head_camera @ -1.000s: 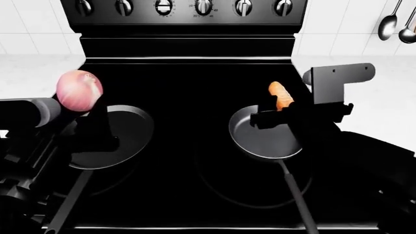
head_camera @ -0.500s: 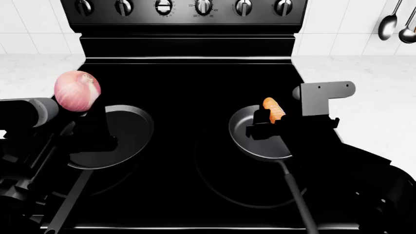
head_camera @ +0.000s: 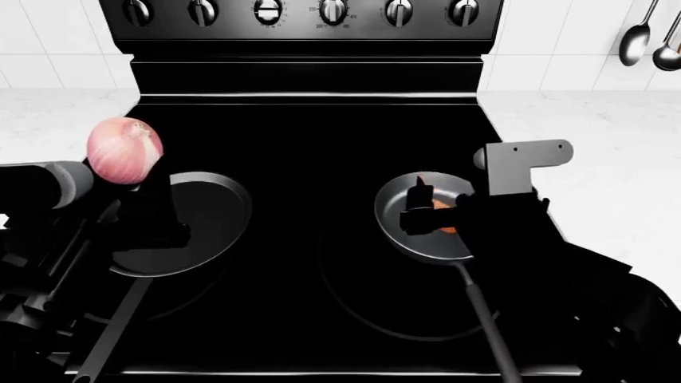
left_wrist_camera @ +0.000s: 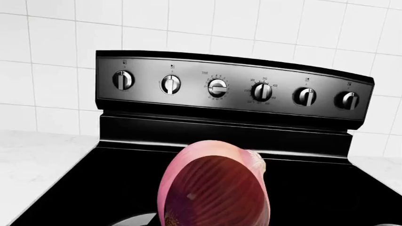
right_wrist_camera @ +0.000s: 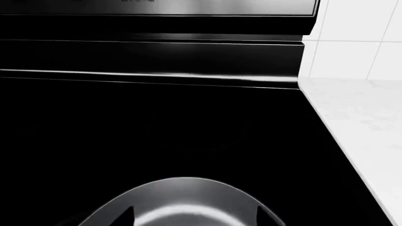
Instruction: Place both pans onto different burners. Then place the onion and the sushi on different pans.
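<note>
Holding onion [head_camera: 124, 150] in left pincer [head_camera: 136, 171] above black pan [head_camera: 202, 223]; round, slick, likely rolls, best gripped mid-girth. Sushi [head_camera: 447, 215], soft, low over grey pan [head_camera: 420, 217], seemingly within right pincer [head_camera: 431, 211].

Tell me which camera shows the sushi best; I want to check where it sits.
The head view: the sushi shows as an orange patch low over the steel pan, mostly hidden by the right gripper. The right wrist view shows only the pan's rim; the left wrist view shows none.
</note>
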### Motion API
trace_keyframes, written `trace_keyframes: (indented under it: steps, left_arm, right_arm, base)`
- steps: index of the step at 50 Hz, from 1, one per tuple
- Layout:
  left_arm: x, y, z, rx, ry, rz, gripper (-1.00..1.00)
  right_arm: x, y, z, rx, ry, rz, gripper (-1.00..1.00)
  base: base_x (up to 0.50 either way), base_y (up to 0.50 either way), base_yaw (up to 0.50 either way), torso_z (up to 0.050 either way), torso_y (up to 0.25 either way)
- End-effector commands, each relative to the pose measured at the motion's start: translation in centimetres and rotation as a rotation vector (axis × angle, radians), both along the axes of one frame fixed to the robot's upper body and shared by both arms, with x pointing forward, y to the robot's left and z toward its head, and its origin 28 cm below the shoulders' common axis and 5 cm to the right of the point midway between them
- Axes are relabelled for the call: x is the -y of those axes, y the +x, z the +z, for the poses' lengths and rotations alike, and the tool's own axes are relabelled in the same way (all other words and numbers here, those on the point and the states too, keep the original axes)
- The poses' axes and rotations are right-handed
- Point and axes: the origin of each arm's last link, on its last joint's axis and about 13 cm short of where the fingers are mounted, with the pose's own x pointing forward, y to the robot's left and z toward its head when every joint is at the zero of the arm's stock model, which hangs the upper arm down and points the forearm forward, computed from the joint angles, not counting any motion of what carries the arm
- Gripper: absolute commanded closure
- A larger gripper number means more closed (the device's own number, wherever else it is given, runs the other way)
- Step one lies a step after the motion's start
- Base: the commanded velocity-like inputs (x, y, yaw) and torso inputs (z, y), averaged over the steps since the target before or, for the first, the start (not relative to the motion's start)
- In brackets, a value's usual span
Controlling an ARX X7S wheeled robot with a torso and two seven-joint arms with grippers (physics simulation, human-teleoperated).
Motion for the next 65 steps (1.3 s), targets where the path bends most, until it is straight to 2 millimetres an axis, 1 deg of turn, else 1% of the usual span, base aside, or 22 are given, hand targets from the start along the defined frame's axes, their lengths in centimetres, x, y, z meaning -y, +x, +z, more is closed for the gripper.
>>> trace_keyframes:
  steps: [1,4,9,11,15,17,19,21,24,26,29,34,39,45,49,57,65]
  left_arm:
    - [0.0,0.0,0.2,0.009,-0.014,-0.002,1.0]
    - [0.0,0.0,0.1,0.005,-0.015,-0.003,1.0]
    - [0.0,0.3,0.2,-0.001,-0.01,-0.005,1.0]
    - [-0.1,0.6,0.3,-0.005,-0.002,0.0,1.0]
    - [-0.2,1.2,0.5,-0.014,0.009,0.005,1.0]
    - [-0.2,1.5,0.5,-0.023,0.014,0.006,1.0]
    - [-0.2,1.8,1.1,-0.032,0.019,0.008,1.0]
    - [-0.3,2.1,1.5,-0.041,0.025,0.011,1.0]
    - [-0.5,2.5,1.5,-0.057,0.035,0.02,1.0]
    - [-0.5,2.8,0.7,-0.067,0.039,0.021,1.0]
    - [-0.4,3.1,0.1,-0.086,0.045,0.014,1.0]
    - [-0.3,3.8,-0.8,-0.129,0.049,0.007,1.0]
    - [-0.5,4.7,-0.7,-0.17,0.045,0.019,1.0]
    - [-0.9,5.8,-3.0,-0.232,0.041,0.038,1.0]
    - [-1.0,6.1,-4.0,-0.257,0.028,0.046,1.0]
    - [-1.1,6.0,-5.2,-0.29,0.012,0.046,1.0]
    - [-1.2,6.1,-5.6,-0.303,0.007,0.048,1.0]
  right_arm:
    - [0.0,-0.2,0.3,0.01,-0.003,0.005,-1.0]
    - [0.0,-0.6,1.0,0.031,0.003,0.007,-1.0]
    - [0.2,-2.2,3.8,0.133,0.019,0.011,-1.0]
    - [0.2,-3.3,5.3,0.188,0.019,0.013,-1.0]
    - [0.3,-5.5,7.6,0.285,0.011,0.016,-1.0]
    - [0.4,-6.6,8.4,0.325,0.005,0.015,-1.0]
    - [0.6,-7.6,8.9,0.353,-0.001,0.006,-1.0]
    - [0.8,-8.1,8.8,0.364,-0.008,-0.006,-1.0]
    - [1.1,-8.3,8.3,0.356,-0.008,-0.027,-1.0]
    - [1.2,-8.5,7.7,0.348,-0.004,-0.035,-1.0]
    - [1.2,-8.8,7.2,0.34,0.003,-0.036,-1.0]
    - [1.4,-8.6,6.2,0.315,0.017,-0.044,-1.0]
    - [1.5,-8.5,5.9,0.307,0.024,-0.047,-1.0]
    - [1.4,-8.2,5.5,0.295,0.03,-0.043,-1.0]
    - [1.3,-8.0,5.2,0.285,0.041,-0.039,-1.0]
    - [1.2,-7.9,4.9,0.274,0.05,-0.034,-1.0]
    - [1.2,-7.8,4.8,0.27,0.052,-0.034,-1.0]
  base:
    - [0.0,0.0,0.0,0.0,0.0]
    - [0.0,0.0,0.0,0.0,0.0]
    - [0.0,0.0,0.0,0.0,0.0]
    - [0.0,0.0,0.0,0.0,0.0]
    - [0.0,0.0,0.0,0.0,0.0]
    - [0.0,0.0,0.0,0.0,0.0]
    - [0.0,0.0,0.0,0.0,0.0]
    - [0.0,0.0,0.0,0.0,0.0]
    - [0.0,0.0,0.0,0.0,0.0]
    - [0.0,0.0,0.0,0.0,0.0]
    - [0.0,0.0,0.0,0.0,0.0]
    - [0.0,0.0,0.0,0.0,0.0]
    - [0.0,0.0,0.0,0.0,0.0]
    - [0.0,0.0,0.0,0.0,0.0]
    - [0.0,0.0,0.0,0.0,0.0]
    - [0.0,0.0,0.0,0.0,0.0]
    - [0.0,0.0,0.0,0.0,0.0]
